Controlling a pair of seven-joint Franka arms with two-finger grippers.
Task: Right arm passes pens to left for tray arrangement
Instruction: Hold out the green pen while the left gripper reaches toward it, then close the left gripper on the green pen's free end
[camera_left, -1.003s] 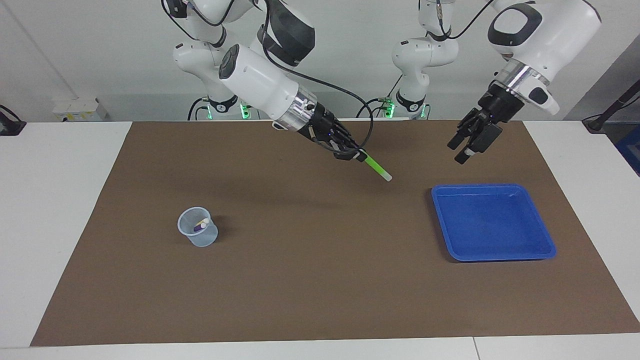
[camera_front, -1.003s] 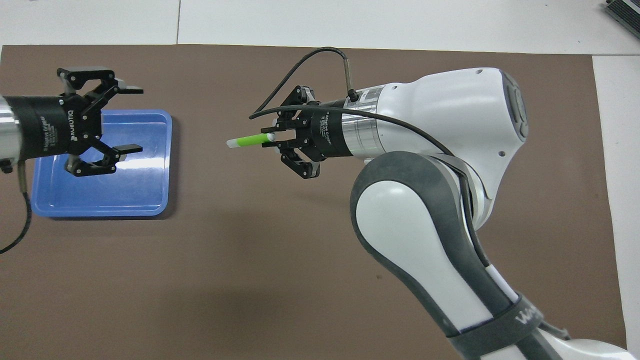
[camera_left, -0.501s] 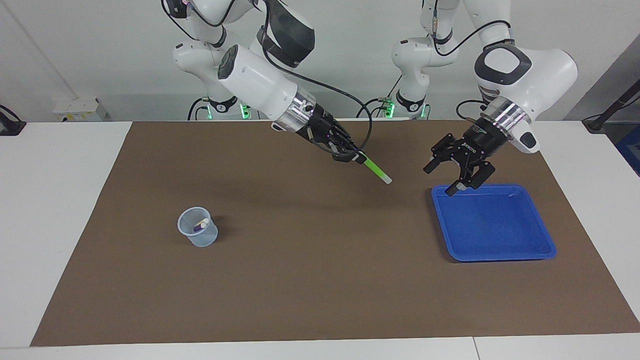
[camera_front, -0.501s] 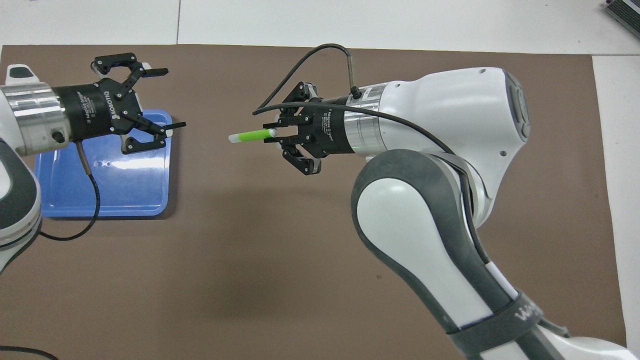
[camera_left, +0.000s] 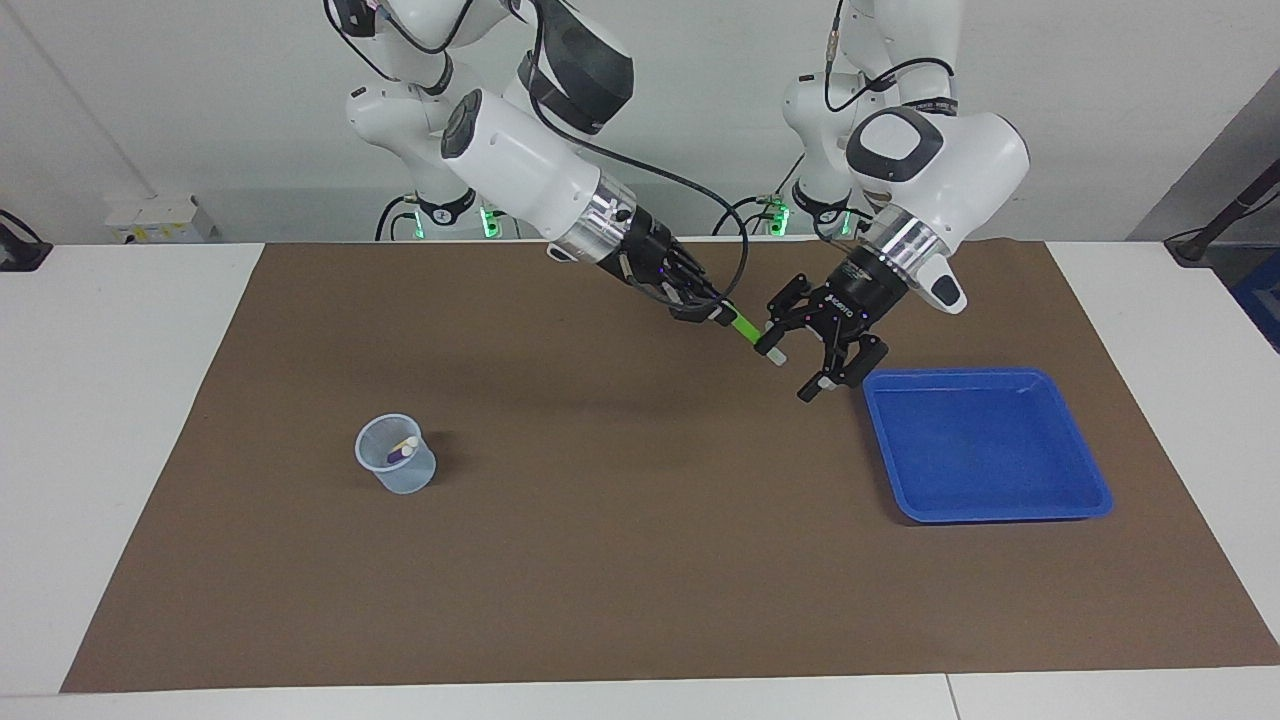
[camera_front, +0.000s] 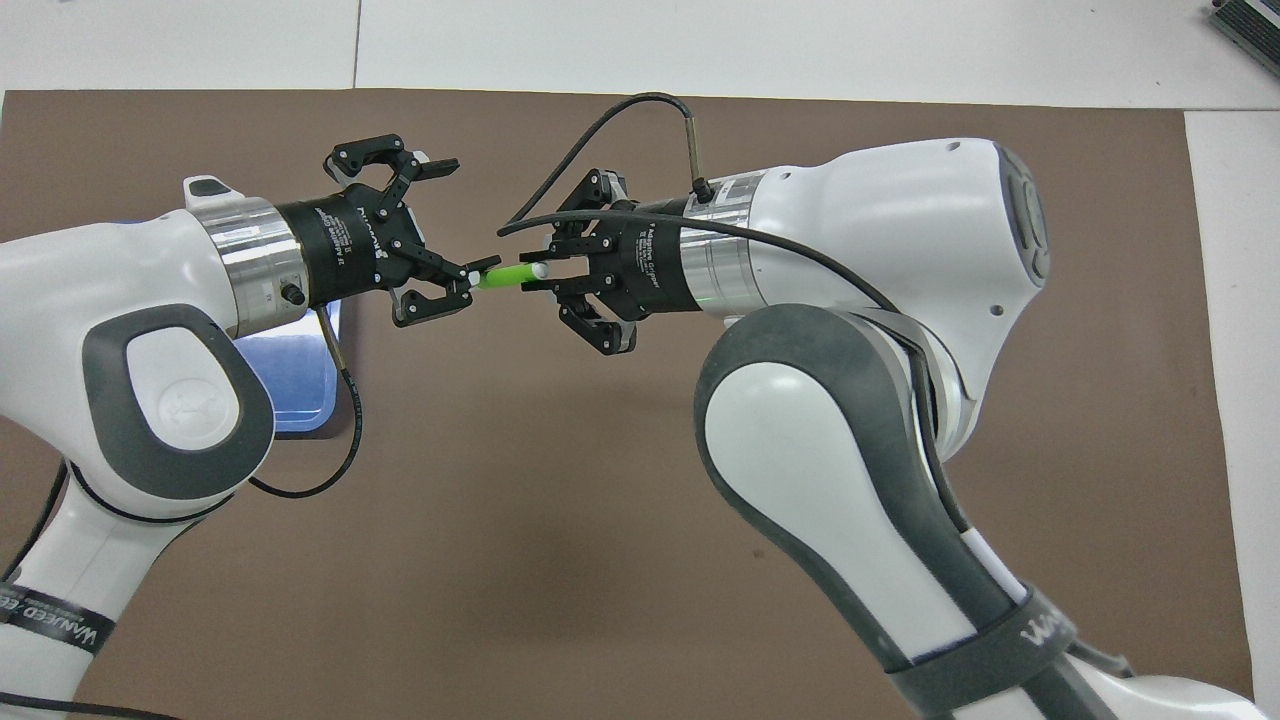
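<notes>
Gripping the green pen (camera_left: 742, 326) by its upper end at frame centre above the desk (camera_left: 620, 560), the right claw (camera_left: 712, 312) stays clamped while the left claw (camera_left: 802, 360), spread apart, seemingly brackets the whitish tip; light, stiff, slick, best pinched mid-barrel.

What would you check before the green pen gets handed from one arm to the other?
1. Right end effector shut on the green pen: ok.
2. Left end effector open: ok.
3. Pen's whitish tip between the left fingers: cannot tell.
4. Blue tray bare, ready for a pen: ok.
5. Other pens upright in the translucent cup: ok.
</notes>
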